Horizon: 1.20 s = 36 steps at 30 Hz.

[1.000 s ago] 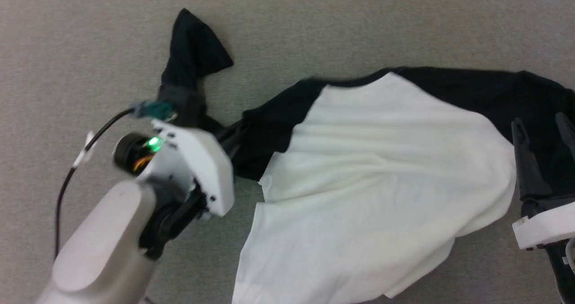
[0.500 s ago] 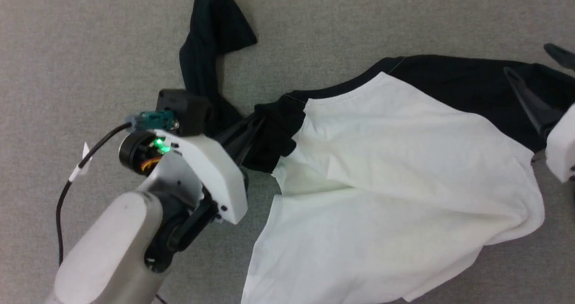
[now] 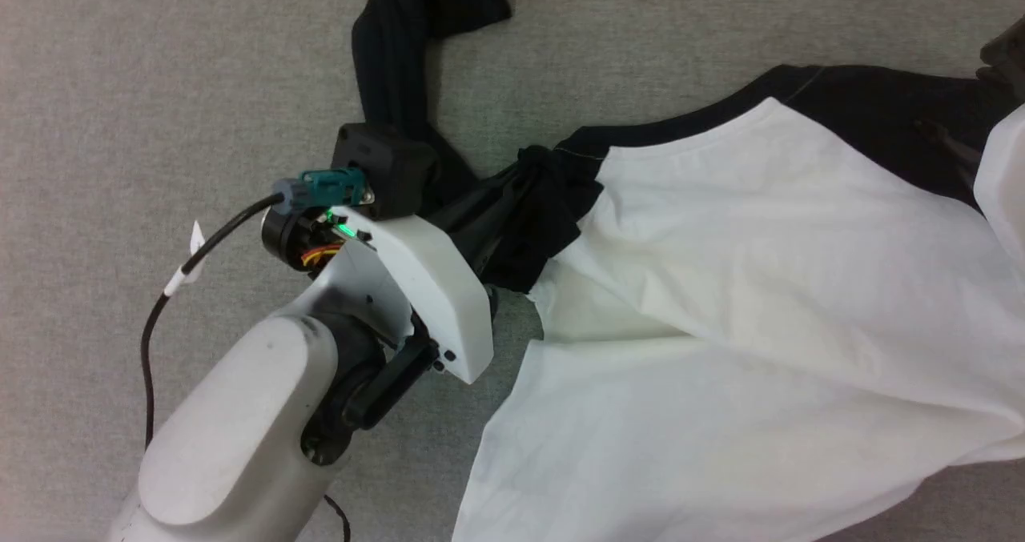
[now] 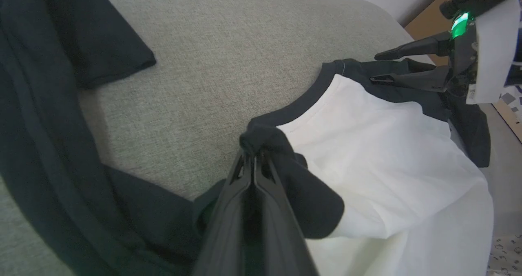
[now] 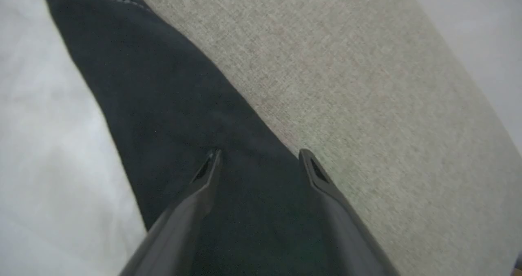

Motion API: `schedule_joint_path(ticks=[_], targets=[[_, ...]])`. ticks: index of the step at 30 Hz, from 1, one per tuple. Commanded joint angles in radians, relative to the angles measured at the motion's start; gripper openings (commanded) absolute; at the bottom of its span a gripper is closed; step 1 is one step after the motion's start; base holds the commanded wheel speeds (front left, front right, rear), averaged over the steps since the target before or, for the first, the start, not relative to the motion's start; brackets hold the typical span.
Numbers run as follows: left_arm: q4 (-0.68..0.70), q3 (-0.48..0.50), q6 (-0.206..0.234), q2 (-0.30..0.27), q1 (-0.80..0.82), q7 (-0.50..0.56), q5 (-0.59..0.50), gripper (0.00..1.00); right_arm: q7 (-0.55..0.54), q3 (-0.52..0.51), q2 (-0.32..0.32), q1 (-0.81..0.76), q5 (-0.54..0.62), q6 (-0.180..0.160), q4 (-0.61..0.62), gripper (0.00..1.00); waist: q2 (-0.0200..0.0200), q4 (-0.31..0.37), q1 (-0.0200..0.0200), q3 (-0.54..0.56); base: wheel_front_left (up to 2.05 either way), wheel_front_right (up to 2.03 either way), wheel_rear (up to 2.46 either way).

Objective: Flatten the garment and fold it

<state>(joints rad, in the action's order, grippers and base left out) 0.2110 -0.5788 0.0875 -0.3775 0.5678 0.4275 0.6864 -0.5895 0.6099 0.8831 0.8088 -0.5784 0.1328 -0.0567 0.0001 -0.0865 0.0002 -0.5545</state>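
garment part spread on the grey surface, one shoulder pinched

the garment [image 3: 761, 286] lies white side up on the surface [image 3: 160, 86], one black sleeve [image 3: 392, 46] trailing off twisted. the left fingers [image 4: 244, 186] are clamped together on a bunch of black shoulder cloth. the right fingers [image 5: 204, 186] stand apart over the black cloth at the other side, gripping nothing. to flatten well, the right fingers should likely pinch that edge, then both pull apart evenly and low.
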Motion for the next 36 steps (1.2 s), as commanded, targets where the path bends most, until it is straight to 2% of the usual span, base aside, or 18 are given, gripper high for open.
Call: schedule_joint_path(ticks=[1,6,7,8,12,16,21,26,30,36], targets=[[0.004,-0.001,-0.007,0.008,0.019,-0.006,0.001,0.00,-0.004,0.043,0.014,0.027,-0.031,-0.002,-0.018,1.00,-0.0001,-0.033,-0.0002,-0.033,0.00,0.00,0.00],[-0.002,-0.002,-0.007,0.012,0.020,-0.012,0.005,0.00,-0.030,0.165,0.055,0.067,-0.116,-0.002,-0.051,0.98,-0.0001,-0.045,-0.0002,-0.042,0.00,0.00,0.00],[-0.005,-0.001,-0.008,0.013,0.019,-0.014,0.007,0.00,-0.036,0.178,0.060,0.072,-0.136,-0.002,-0.060,0.33,-0.0001,-0.046,-0.0002,-0.041,0.00,0.00,0.00],[-0.007,0.000,-0.008,0.014,0.017,-0.017,0.010,0.00,-0.043,0.191,0.064,0.078,-0.151,-0.002,-0.067,0.00,-0.0001,-0.046,-0.0002,-0.037,0.00,0.00,0.00],[-0.022,0.020,-0.010,0.019,0.008,-0.042,0.032,0.00,0.000,0.209,0.059,0.103,-0.167,-0.002,-0.089,0.00,-0.0001,-0.037,-0.0002,-0.006,0.00,0.00,0.00],[-0.056,0.054,-0.010,0.025,0.020,-0.119,0.014,0.00,0.149,0.184,0.016,0.112,-0.136,-0.002,-0.133,0.00,-0.0001,-0.020,-0.0002,0.055,0.00,0.00,0.00],[-0.131,0.111,0.018,0.050,0.056,-0.269,-0.043,0.00,0.341,0.091,-0.073,0.086,-0.115,-0.002,-0.202,0.00,-0.0001,0.010,-0.0002,0.162,0.00,0.00,0.00],[-0.205,0.121,0.022,0.054,0.111,-0.316,-0.077,0.00,0.464,-0.012,-0.151,0.062,-0.072,-0.002,-0.241,0.00,-0.0001,0.038,-0.0002,0.290,0.00,0.00,0.00],[-0.267,0.129,0.023,0.039,0.180,-0.313,-0.104,0.00,0.504,-0.097,-0.225,0.077,-0.020,-0.002,-0.264,0.00,-0.0001,0.062,-0.0002,0.394,0.00,0.00,0.00],[-0.368,0.138,0.009,0.028,0.320,-0.255,-0.108,0.00,0.468,-0.181,-0.339,0.150,0.044,-0.002,-0.294,0.00,-0.0001,0.092,-0.0002,0.503,0.00,0.00,0.00]])
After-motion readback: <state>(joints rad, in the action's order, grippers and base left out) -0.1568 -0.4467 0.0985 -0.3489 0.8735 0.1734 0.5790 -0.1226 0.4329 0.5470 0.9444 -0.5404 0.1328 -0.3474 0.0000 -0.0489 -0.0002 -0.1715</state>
